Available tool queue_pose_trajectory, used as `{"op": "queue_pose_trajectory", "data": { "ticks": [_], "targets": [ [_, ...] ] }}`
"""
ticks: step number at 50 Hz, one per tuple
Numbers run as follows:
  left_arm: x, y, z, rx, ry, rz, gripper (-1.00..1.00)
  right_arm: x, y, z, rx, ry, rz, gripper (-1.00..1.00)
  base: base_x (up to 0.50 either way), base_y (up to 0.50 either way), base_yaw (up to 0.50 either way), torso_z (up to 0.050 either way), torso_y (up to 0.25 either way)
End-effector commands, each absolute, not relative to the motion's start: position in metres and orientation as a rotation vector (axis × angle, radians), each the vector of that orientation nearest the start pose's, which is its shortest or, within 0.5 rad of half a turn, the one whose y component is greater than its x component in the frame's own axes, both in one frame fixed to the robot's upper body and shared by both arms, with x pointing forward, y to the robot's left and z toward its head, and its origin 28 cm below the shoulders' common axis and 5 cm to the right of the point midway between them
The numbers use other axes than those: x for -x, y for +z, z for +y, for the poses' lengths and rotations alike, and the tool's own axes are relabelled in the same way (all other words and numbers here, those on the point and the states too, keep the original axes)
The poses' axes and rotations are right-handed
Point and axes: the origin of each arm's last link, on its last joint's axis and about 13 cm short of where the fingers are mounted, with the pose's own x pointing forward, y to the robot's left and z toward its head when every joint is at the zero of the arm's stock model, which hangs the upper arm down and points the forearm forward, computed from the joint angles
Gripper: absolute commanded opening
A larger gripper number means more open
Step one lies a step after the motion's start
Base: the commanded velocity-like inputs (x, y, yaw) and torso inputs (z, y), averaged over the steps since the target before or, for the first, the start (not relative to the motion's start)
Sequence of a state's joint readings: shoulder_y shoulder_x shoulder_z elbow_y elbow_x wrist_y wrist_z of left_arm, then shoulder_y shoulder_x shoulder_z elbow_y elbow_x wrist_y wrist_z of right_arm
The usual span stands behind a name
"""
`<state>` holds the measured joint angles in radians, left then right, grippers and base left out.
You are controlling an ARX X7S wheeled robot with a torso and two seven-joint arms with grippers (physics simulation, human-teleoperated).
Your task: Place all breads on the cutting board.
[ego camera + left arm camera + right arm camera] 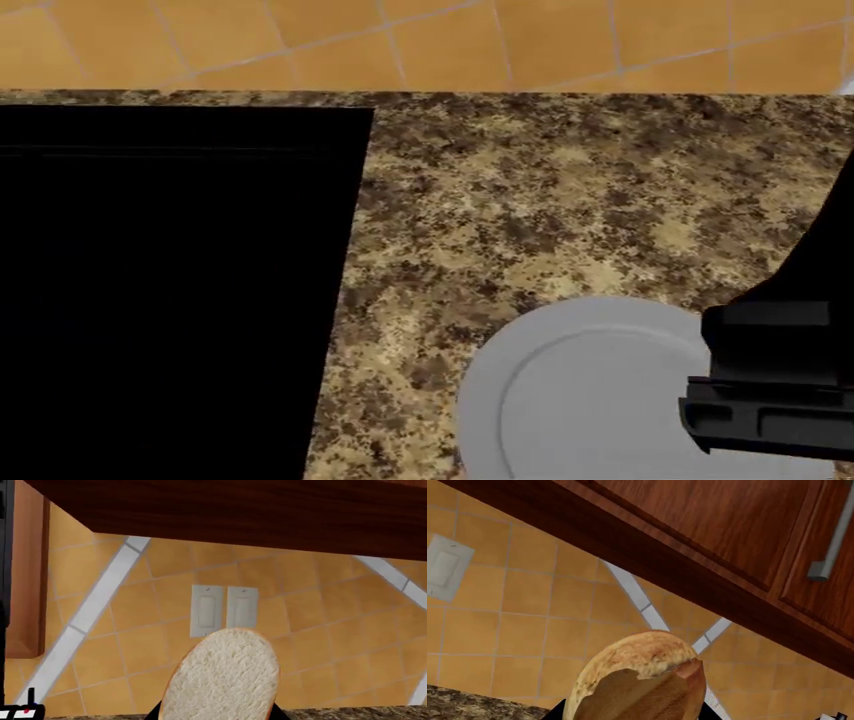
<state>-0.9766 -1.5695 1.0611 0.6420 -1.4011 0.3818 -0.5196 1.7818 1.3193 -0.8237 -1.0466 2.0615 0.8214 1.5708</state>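
In the left wrist view, the short cut bread chunk [223, 677] fills the lower middle, white crumb face toward the camera. My left gripper [217, 716] is shut on it, with dark fingers [155, 713] showing on either side. In the right wrist view, the larger golden-brown oval loaf [640, 677] stands held in my right gripper [634, 716], whose dark fingers [710, 714] flank its base. Both breads are lifted in front of the tiled wall. The cutting board is out of view in every frame.
The head view looks down on a speckled granite counter [574, 190] with a round light-grey plate [574, 400] at the front right and a black surface [174, 290] on the left. Part of my right arm [774, 385] overlaps the plate. Wooden wall cabinets [714, 540] hang above.
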Motion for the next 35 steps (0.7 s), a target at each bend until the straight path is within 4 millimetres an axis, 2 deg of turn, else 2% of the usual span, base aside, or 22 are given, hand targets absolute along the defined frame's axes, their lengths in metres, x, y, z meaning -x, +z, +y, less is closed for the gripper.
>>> {"op": "queue_pose_trajectory", "data": {
  "ticks": [1, 35],
  "targets": [
    [-0.1790, 0.2714, 0.3169, 0.094, -0.163, -0.333, -1.00, -0.1046, 0.3097, -0.1449, 0.476, -0.307, -0.330, -1.00, 0.00, 0.50, 0.00, 0.000, 0.000],
    [-0.1790, 0.2688, 0.3179, 0.090, -0.150, -0.341, -1.00, -0.1048, 0.3032, -0.1493, 0.471, -0.306, -0.329, -1.00, 0.00, 0.50, 0.00, 0.000, 0.000]
  ]
}}
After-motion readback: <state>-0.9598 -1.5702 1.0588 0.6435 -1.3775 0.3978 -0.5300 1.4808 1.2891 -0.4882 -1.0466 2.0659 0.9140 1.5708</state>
